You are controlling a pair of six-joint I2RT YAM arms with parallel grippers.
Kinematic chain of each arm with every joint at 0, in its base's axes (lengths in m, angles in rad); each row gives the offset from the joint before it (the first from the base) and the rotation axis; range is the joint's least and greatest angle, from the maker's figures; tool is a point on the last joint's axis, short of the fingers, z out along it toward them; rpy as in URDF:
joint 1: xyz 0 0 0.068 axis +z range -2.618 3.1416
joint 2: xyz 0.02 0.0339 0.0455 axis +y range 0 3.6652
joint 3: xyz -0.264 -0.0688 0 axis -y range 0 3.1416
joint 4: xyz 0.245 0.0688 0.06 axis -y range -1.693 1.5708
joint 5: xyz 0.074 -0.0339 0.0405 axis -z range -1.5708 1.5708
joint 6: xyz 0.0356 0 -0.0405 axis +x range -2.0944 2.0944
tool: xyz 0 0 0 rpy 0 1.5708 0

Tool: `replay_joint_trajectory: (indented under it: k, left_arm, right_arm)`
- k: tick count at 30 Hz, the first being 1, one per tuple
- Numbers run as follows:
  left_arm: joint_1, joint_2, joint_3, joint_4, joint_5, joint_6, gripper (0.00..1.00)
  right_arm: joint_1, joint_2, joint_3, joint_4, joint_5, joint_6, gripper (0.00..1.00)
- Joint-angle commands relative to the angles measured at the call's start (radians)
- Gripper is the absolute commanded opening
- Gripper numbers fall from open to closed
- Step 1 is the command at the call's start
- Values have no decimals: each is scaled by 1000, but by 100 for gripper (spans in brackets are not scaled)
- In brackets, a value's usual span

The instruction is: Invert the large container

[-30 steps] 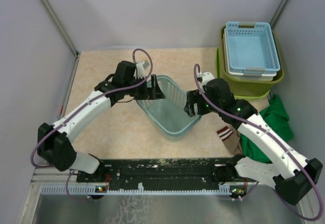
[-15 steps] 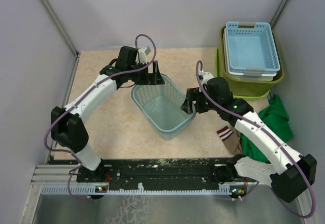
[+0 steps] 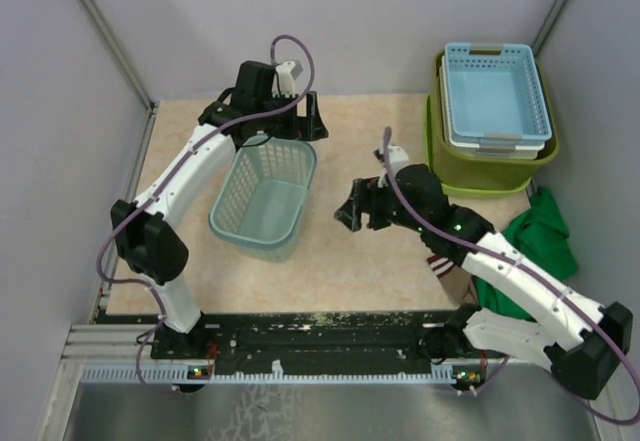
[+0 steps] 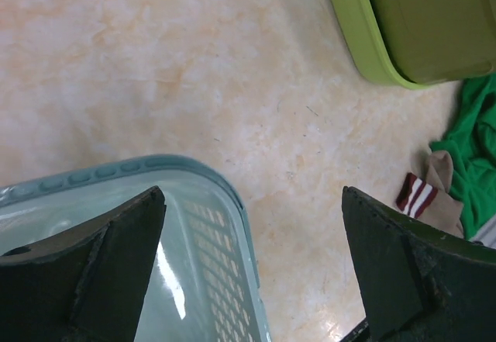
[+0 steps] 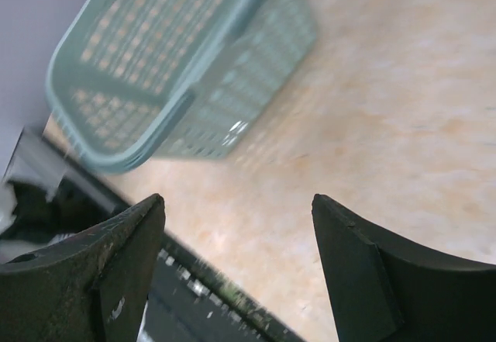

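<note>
Since the earlier frame the teal basket (image 3: 262, 193) has moved away from the right gripper (image 3: 353, 206) and over to the left side of the table (image 3: 350, 256), and it now sits under the left gripper (image 3: 285, 133) alone. Both arms have drawn apart from each other.

The left gripper's fingers are spread wide. In its wrist view the basket's rounded corner and rim lie between them, toward the left finger, which hangs above the basket; bare table fills the rest of the gap. That finger does not press on the basket wall. The basket sits flat, its opening turned up.

The right gripper's fingers are also wide apart with only table between them. The teal basket lies well beyond their tips, off toward the left finger's side.

The green tub (image 3: 490, 173) stands upright at the far right corner, untouched. It is well apart from both pairs of fingers: beyond and to the right of the right gripper's, and past the left gripper's right finger in the left wrist view. A blue basket (image 3: 495, 91) sits stacked in it on a white basket (image 3: 500, 147). A green cloth (image 4: 474, 136) and a striped sock (image 4: 418, 191) lie just near the tub, on the right finger's side
</note>
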Motion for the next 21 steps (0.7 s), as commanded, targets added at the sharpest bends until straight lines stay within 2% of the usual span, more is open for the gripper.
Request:
replay_joint_trajectory:
  k: [1,5,8,10,14,17,21]
  left_arm:
    - [-73,-154,-53,-58,-223,21,99]
    - [-239,-281,-258,-29,-503,47,99]
    - [-316,-375,-467,59,-594,41,99]
    - [-323,-413,-536,82,-574,-5,98]
    - [-324,-411,-579,51,-530,-39,87]
    - [-324,-371,-590,49,-478,-53,76]
    - [-324,-303,-557,1,-474,-76,52]
  right_arm:
    - [-88,-176,-31,-71,367,45,77]
    - [-120,-281,-65,-85,520,55,77]
    - [-123,-310,-67,-81,574,52,77]
    - [-123,-311,-65,-75,591,42,77]
    - [-123,-284,-56,-71,587,29,77]
    - [-123,-265,-56,-62,567,32,77]
    - [-123,-254,-52,-57,558,40,77]
